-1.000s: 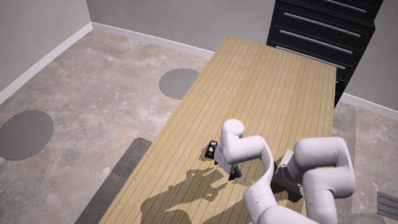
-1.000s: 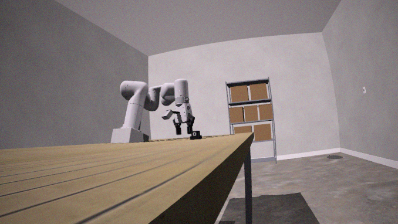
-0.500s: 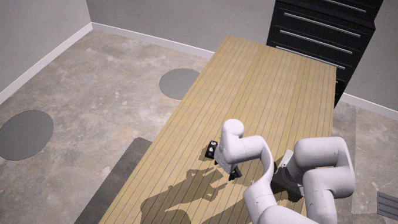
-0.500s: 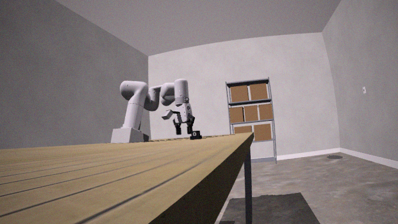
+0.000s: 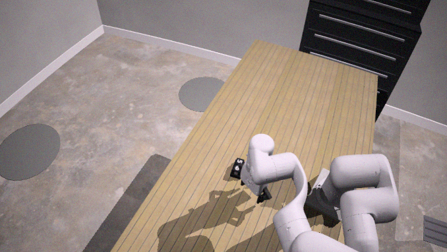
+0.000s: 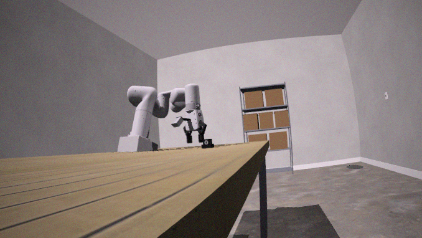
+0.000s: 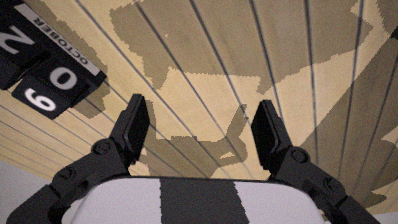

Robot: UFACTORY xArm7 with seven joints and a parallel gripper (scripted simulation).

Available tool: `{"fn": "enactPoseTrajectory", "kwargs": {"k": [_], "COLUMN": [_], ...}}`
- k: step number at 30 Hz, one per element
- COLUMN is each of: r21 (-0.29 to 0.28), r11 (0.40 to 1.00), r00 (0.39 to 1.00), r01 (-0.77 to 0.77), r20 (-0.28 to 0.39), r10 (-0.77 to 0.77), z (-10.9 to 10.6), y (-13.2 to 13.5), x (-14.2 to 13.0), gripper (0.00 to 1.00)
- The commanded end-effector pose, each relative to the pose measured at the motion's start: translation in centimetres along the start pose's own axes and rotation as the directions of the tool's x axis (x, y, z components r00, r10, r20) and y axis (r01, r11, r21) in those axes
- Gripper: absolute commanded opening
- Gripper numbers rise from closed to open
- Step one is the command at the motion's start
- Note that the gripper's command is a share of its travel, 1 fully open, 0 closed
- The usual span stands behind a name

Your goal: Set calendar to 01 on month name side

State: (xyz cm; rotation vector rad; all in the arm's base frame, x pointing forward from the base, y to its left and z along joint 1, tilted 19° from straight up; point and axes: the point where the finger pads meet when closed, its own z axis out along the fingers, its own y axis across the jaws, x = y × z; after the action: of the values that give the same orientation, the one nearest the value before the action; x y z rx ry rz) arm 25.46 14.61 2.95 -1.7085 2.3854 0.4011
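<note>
The black calendar tray (image 7: 80,61) stands on the table left of my gripper in the wrist view, its pale strip reading OCTOBER. Two black cubes sit in it side by side. Beside the strip, one cube (image 7: 64,78) shows a grey 0, with a brighter 6 or 9 on its adjoining face. The other cube (image 7: 15,39) shows a 2, partly cut off by the frame; I cannot tell whether it is upright. The top view shows a 5 and a 6 or 9 on them; the exterior view shows a 0. My gripper (image 5: 250,192) (image 6: 195,140) (image 7: 201,110) is open and empty, above the table beside the tray.
The wooden table (image 5: 297,99) (image 6: 93,180) extends around the tray, and its long edge lies beyond the tray from the gripper. The arm (image 5: 280,166) (image 6: 192,96) hides part of the table in the top view. A black drawer cabinet (image 5: 359,36) stands past the table's far end.
</note>
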Motion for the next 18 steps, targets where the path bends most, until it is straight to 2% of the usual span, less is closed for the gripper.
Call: {"fn": "enactPoseTrajectory", "kwargs": {"k": [1, 5, 18], "r21": [0.002, 0.002, 0.002], "r11": [1.000, 1.000, 1.000], "r00": [1.000, 1.000, 1.000], "r01": [0.000, 0.000, 0.000], "r20": [0.002, 0.002, 0.002], "r10": [0.000, 0.000, 0.000], "z": [-0.1, -0.2, -3.0], "y": [0.0, 0.0, 0.0], "x": [0.0, 0.0, 0.0], "gripper": [1.00, 1.00, 1.00]}}
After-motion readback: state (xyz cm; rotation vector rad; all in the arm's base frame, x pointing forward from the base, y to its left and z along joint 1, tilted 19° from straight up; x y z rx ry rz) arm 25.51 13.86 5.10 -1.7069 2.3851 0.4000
